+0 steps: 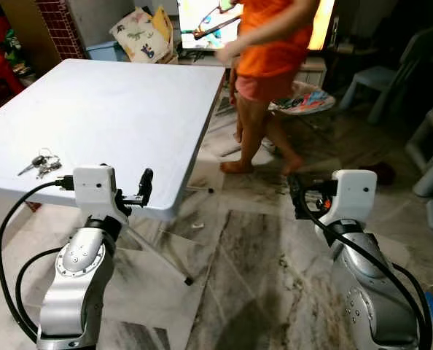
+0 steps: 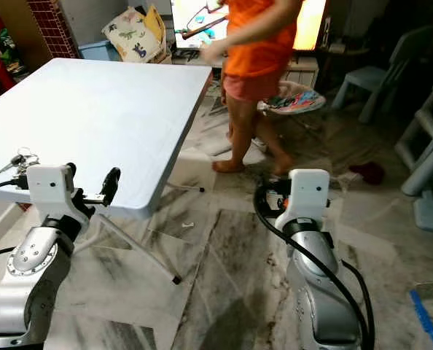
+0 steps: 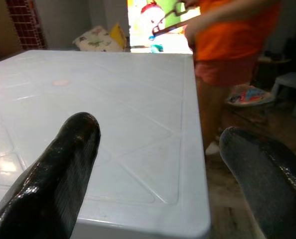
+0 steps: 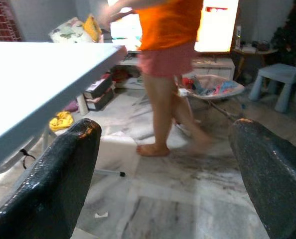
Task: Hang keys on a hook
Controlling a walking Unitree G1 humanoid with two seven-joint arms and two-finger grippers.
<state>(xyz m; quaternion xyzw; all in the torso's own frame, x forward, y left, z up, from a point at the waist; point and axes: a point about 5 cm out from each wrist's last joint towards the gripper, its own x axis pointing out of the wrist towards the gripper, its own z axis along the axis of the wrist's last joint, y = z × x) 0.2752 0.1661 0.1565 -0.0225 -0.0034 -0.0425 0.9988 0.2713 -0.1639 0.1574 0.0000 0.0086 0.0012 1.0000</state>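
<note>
A small bunch of keys (image 1: pixel 40 164) lies on the white folding table (image 1: pixel 114 109), close to its front left edge. My left gripper (image 1: pixel 145 188) hovers at the table's front edge, to the right of the keys and apart from them. In the left wrist view its fingers (image 3: pixel 63 164) stand wide apart over the tabletop with nothing between them, so it is open. My right gripper (image 1: pixel 298 193) is held over the marble floor, right of the table. Its fingers (image 4: pixel 53 179) are spread wide and hold nothing.
A barefoot person in an orange shirt (image 1: pixel 271 44) stands just beyond the table's right corner. Behind them are a lit screen (image 1: pixel 202 18), a baby bouncer (image 1: pixel 304 98) and a blue chair (image 1: pixel 380 76). Table legs (image 1: pixel 162 255) slant across the floor.
</note>
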